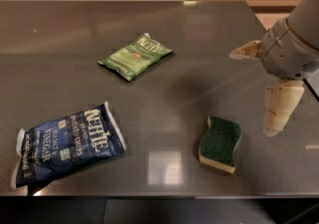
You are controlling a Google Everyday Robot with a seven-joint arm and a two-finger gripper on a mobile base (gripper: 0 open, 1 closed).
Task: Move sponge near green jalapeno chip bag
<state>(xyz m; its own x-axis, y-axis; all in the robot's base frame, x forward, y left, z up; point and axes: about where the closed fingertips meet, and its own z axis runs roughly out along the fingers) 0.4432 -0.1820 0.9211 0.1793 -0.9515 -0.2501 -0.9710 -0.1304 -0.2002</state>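
Note:
The sponge, dark green scrub top over pale yellow foam, lies flat on the dark table at the front right. The green jalapeno chip bag lies flat at the table's middle, far left of and behind the sponge. My gripper hangs at the right side, above the table and just right of and behind the sponge, not touching it. It is open and empty: one pale finger points left, the other points down.
A larger dark blue Kettle salt-and-vinegar bag lies at the front left. The table's right edge runs close behind the gripper, and its front edge lies just below the sponge.

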